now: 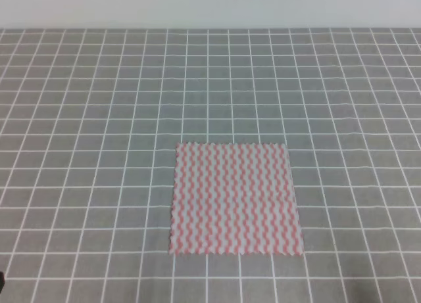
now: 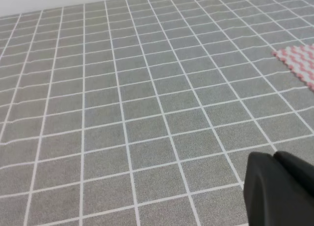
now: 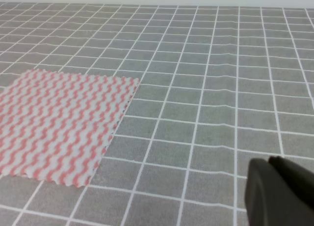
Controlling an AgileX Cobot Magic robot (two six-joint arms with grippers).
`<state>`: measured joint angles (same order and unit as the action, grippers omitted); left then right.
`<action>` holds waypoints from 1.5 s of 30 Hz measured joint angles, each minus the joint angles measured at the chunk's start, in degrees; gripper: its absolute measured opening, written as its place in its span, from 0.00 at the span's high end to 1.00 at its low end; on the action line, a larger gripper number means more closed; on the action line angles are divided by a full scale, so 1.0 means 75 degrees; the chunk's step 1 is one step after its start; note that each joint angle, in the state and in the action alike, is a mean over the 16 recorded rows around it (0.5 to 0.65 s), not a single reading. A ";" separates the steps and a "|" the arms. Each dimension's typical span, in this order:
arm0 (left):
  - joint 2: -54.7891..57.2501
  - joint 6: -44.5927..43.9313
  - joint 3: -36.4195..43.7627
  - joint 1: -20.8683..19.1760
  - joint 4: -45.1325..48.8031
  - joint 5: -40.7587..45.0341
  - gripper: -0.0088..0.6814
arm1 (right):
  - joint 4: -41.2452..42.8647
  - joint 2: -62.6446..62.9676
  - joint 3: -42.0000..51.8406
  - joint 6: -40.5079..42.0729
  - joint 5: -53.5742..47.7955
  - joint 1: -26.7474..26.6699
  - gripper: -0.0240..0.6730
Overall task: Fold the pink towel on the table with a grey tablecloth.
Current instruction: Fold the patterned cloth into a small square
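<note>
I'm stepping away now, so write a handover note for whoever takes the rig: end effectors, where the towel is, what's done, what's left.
Left end effector: only a dark part shows at the corner of its wrist view, off the towel; open or shut can't be told.
Right end effector: same, over bare cloth to the right of the towel.
Towel: flat and unfolded on the table, near the front centre.
Done: nothing visible.
Left: grasp an edge, fold the towel over.
</note>
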<state>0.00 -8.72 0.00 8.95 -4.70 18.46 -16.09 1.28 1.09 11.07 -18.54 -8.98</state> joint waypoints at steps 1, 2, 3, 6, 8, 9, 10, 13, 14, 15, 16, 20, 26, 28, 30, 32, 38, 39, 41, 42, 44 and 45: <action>0.0000 0.0000 0.0000 0.0000 0.0000 0.0000 0.99 | 0.0001 -0.0019 -0.0015 0.0000 -0.0012 0.0000 0.99; 0.0000 0.0000 0.0000 0.0000 0.0000 0.0000 0.99 | 0.0002 -0.0034 -0.0028 0.0000 -0.0021 0.0000 0.99; -0.0022 0.0000 0.0000 0.0000 0.0000 0.0000 0.99 | 0.0002 -0.0047 -0.0038 -0.0001 -0.0029 0.0001 0.99; -0.0018 0.0000 0.0000 0.0000 0.0000 0.0000 0.99 | 0.0004 -0.0073 -0.0060 -0.0001 -0.0045 0.0001 0.99; -0.0015 0.0000 0.0000 0.0000 0.0000 0.0000 0.99 | 0.0004 -0.0085 -0.0070 -0.0001 -0.0053 0.0001 0.99; -0.0015 0.0000 0.0000 0.0000 0.0000 0.0000 0.99 | 0.0005 -0.0096 -0.0080 -0.0001 -0.0059 0.0001 0.99; -0.0015 0.0000 0.0000 0.0000 0.0000 0.0000 0.99 | 0.0005 -0.0107 -0.0090 -0.0001 -0.0066 0.0001 0.99; -0.0015 0.0000 0.0000 0.0000 0.0000 0.0000 0.99 | 0.0007 -0.0139 -0.0119 -0.0002 -0.0085 0.0002 0.99; -0.0015 0.0000 0.0000 0.0000 0.0000 0.0000 0.99 | 0.0008 -0.0149 -0.0129 -0.0002 -0.0092 0.0002 0.99; -0.0031 0.0000 0.0012 0.0000 -0.0001 -0.0012 0.99 | 0.0009 -0.0160 -0.0139 -0.0002 -0.0098 0.0002 0.99; -0.0046 0.0000 0.0024 0.0001 -0.0003 -0.0024 0.99 | 0.0009 -0.0171 -0.0139 -0.0002 -0.0105 0.0002 0.99; -0.0046 0.0000 0.0036 0.0001 -0.0004 -0.0048 0.99 | 0.0008 -0.0171 -0.0129 -0.0002 -0.0105 0.0002 0.99; -0.0046 0.0000 0.0036 0.0001 -0.0004 -0.0071 0.99 | 0.0008 -0.0171 -0.0129 -0.0002 -0.0105 0.0002 0.99; -0.0046 0.0000 0.0036 0.0001 -0.0004 -0.0079 0.99 | 0.0008 -0.0171 -0.0129 -0.0002 -0.0105 0.0002 0.99; -0.0062 0.0000 0.0048 0.0001 -0.0005 -0.0094 0.99 | 0.0007 -0.0149 -0.0109 -0.0002 -0.0092 0.0002 0.99; -0.0062 0.0000 0.0048 0.0001 -0.0005 -0.0092 0.99 | 0.0005 -0.0128 -0.0090 -0.0002 -0.0079 0.0002 0.99; -0.0062 0.0000 0.0048 0.0001 -0.0005 -0.0091 0.99 | 0.0003 -0.0075 -0.0050 -0.0001 -0.0041 0.0001 0.99; -0.0062 0.0000 0.0048 0.0001 -0.0005 -0.0091 0.99 | 0.0002 -0.0064 -0.0040 -0.0001 -0.0034 0.0001 0.99; -0.0062 0.0000 0.0048 0.0001 -0.0005 -0.0091 0.99 | 0.0002 -0.0053 -0.0030 -0.0001 -0.0028 0.0001 0.99; -0.0062 0.0000 0.0048 0.0001 -0.0005 -0.0091 0.99 | 0.0002 -0.0053 -0.0030 -0.0001 -0.0028 0.0001 0.99; -0.0093 0.0000 0.0072 0.0001 -0.0008 -0.0103 0.99 | 0.0002 -0.0053 -0.0030 -0.0001 -0.0028 0.0001 0.99; -0.0108 0.0000 0.0083 0.0002 -0.0010 -0.0108 0.99 | 0.0002 -0.0064 -0.0040 -0.0001 -0.0034 0.0001 0.99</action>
<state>-0.81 -8.71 0.63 8.96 -4.77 17.64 -16.07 0.80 0.79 11.06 -18.79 -8.97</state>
